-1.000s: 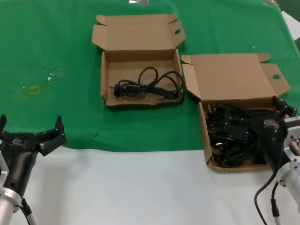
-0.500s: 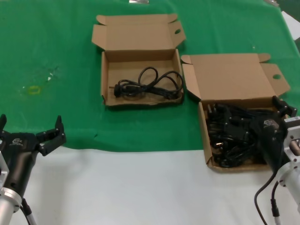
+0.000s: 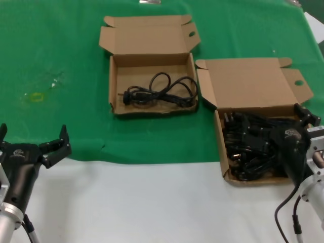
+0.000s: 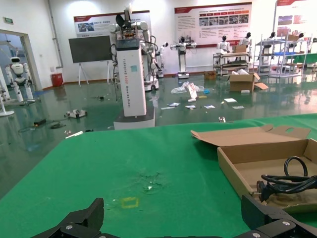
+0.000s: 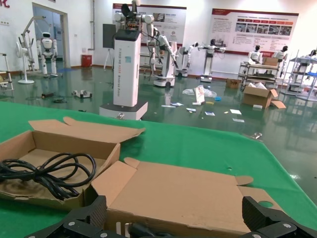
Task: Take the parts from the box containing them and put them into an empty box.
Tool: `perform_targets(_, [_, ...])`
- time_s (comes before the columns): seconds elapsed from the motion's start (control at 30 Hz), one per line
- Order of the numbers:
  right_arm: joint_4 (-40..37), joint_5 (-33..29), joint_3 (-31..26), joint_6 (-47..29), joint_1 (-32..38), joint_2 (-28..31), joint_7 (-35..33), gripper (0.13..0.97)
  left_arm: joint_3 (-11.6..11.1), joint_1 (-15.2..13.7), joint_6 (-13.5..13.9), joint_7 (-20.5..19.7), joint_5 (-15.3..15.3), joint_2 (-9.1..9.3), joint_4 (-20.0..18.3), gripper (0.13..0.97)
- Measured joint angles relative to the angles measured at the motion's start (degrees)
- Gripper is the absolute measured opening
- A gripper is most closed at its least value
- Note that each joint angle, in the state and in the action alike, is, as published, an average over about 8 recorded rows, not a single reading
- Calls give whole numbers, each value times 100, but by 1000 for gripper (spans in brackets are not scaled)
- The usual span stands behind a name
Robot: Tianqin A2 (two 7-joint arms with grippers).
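The cords (image 3: 253, 144) lie heaped in the right box (image 3: 248, 86), and one cord (image 3: 159, 91) already lies in the left box (image 3: 147, 38). The right gripper (image 3: 298, 126), spread wide, sits at the heap, so the step looks like a pickup: it must close on one bundle among tangled loops. The left gripper (image 3: 33, 139), also wide and empty, waits well off near the cloth (image 3: 61, 50) edge.

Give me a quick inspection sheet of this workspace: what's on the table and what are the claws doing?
Surface: green cloth over a white table.
Job's things: right box packed with black power cords; left box holds one cord bundle.
Clutter: yellow mark on the cloth.
Claws: left claw open, parked at the cloth's near edge; right claw open over the full box.
Cables: robot's own cable, near right.
Surroundings: hall with other robots.
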Motion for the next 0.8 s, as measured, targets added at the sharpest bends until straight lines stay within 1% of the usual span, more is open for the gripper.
perform_targets(0.8, [0,0,0,0,0,0,0,966,0,0,0,0,0,0,0,966])
